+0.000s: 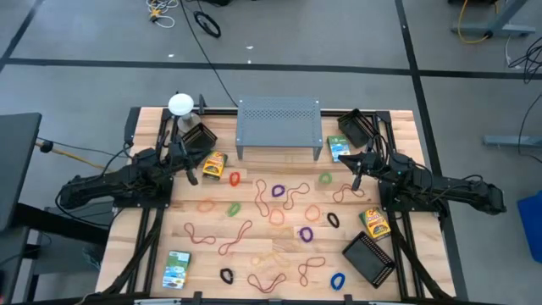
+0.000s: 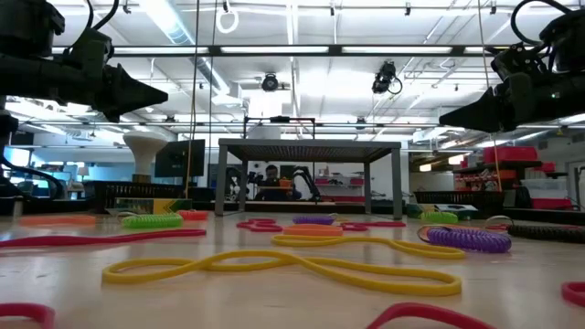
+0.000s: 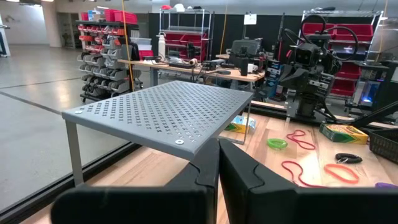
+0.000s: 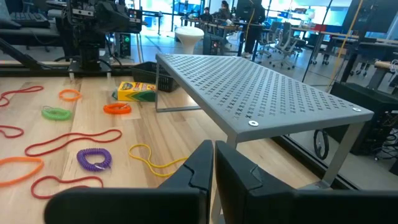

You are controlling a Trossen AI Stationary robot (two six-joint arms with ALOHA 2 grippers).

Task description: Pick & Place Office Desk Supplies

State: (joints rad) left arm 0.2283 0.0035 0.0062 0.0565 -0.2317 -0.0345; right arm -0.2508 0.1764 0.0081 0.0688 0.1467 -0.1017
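Left claw (image 1: 193, 179) closed, empty, raised above the counter (image 1: 212, 254) beside a yellow-green card box (image 1: 214, 164). Right claw (image 1: 356, 182) closed, empty, raised near the green-white box (image 1: 339, 148).

Between the arms stands a grey perforated metal shelf (image 1: 279, 121) on four legs.

Thin rubber-band loops and coiled rings in orange, red, purple, green, black and blue lie scattered flat over the wooden planks.

Card boxes counted: four, the others at the right side (image 1: 374, 222) and front left (image 1: 177, 268).

Black mesh trays counted: three (image 1: 197, 138), (image 1: 356, 127), (image 1: 369, 257); contents cannot be made out.
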